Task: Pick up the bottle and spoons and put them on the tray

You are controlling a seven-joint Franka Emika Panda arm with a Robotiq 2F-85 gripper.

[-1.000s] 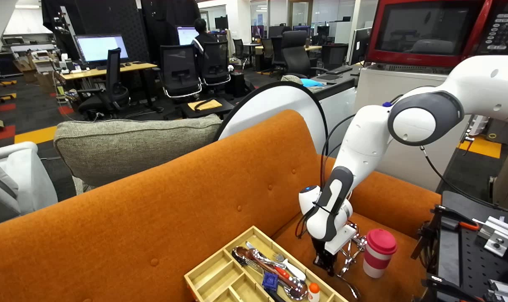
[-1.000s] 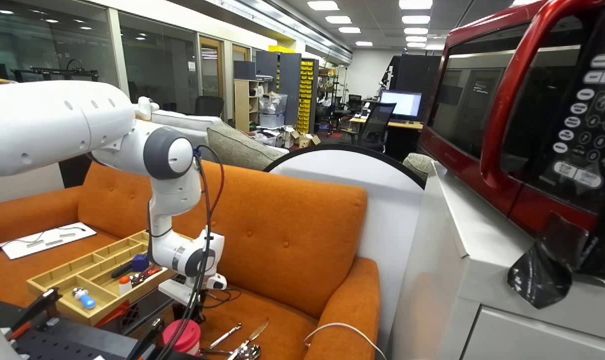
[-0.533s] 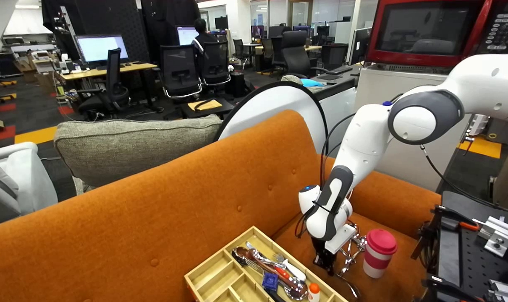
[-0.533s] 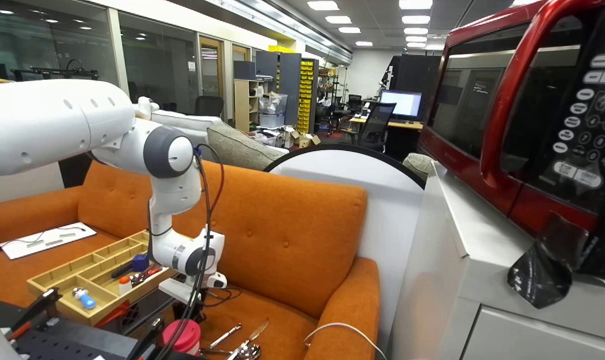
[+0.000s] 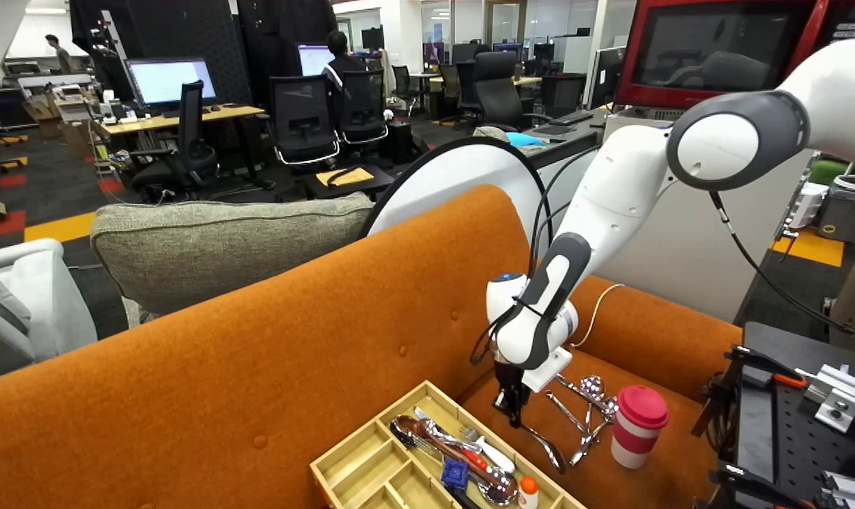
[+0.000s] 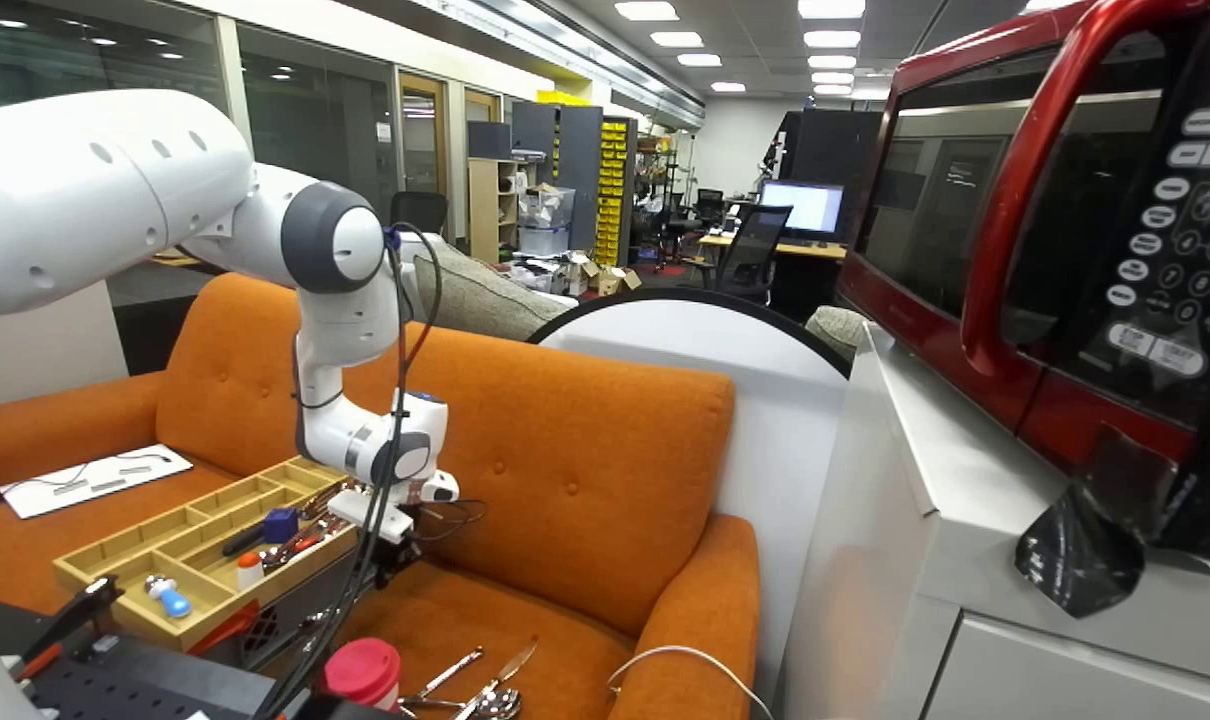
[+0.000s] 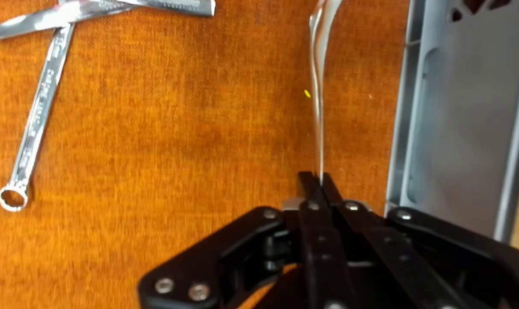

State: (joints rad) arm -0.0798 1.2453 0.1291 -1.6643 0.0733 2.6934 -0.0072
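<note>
Your fingers (image 7: 333,191) are gripping a likely spoon (image 7: 318,81), not yet placed. Just beside, the tray (image 5: 357,452) is already holding cutlery (image 5: 497,456). Farther off, silver pieces (image 5: 592,387), maybe spoons, are lying and the red-lidded bottle (image 5: 637,428) is standing on the surface (image 5: 671,452), probably both remaining.

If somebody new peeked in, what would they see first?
Probably the bright orange sofa, low in both exterior views, with a white robot arm bent over it. Next might be the red microwave at their right, then the shiny utensil pinched in the end effector in the wrist view.
</note>
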